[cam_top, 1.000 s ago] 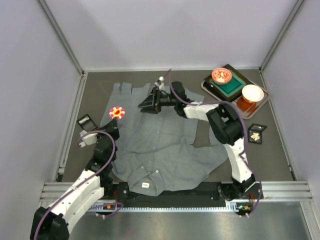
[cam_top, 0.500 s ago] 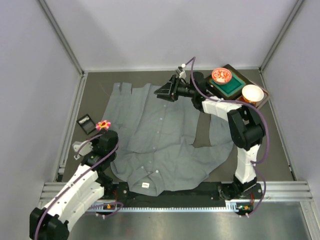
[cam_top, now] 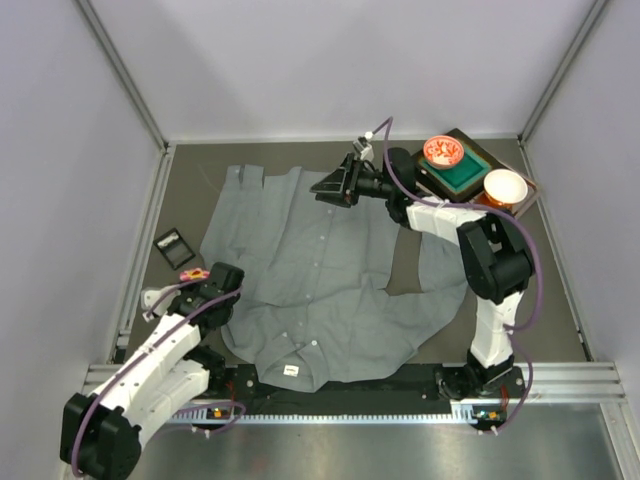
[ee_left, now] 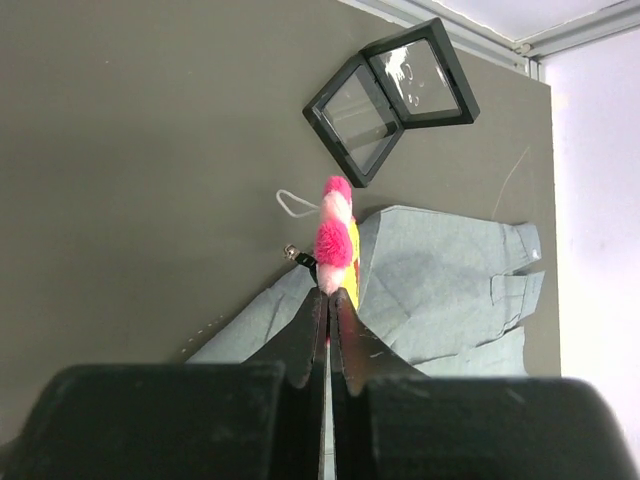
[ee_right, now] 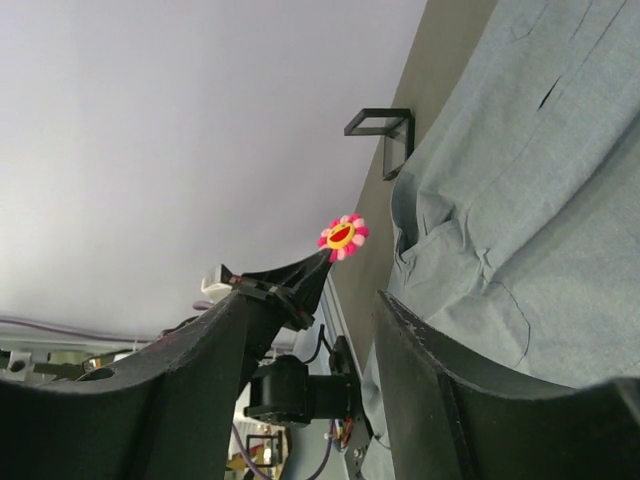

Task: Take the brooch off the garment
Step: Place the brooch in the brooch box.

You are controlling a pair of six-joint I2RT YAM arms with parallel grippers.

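Note:
The brooch [cam_top: 190, 273], a pink-petalled flower with a yellow smiling face, is clamped at the tip of my left gripper [cam_top: 195, 278], off the garment's left edge above the dark table. In the left wrist view the brooch [ee_left: 335, 235] sticks up from the shut gripper [ee_left: 330, 296]. The grey garment [cam_top: 320, 270] lies spread flat, collar toward the arms. My right gripper [cam_top: 324, 187] hangs open over the shirt's far end, nothing between its fingers. From the right wrist the brooch [ee_right: 343, 236] shows beyond the garment [ee_right: 530, 200].
An open black case [cam_top: 173, 246] lies on the table just left of the shirt, near the brooch. A tray [cam_top: 520, 205] at the back right carries a red-patterned bowl [cam_top: 443, 151] and a white bowl [cam_top: 505, 185]. Walls close in on three sides.
My left gripper has carried the brooch from above the shirt's left side toward the near left, off the cloth. The right gripper has risen off the shirt and swung to the back right.

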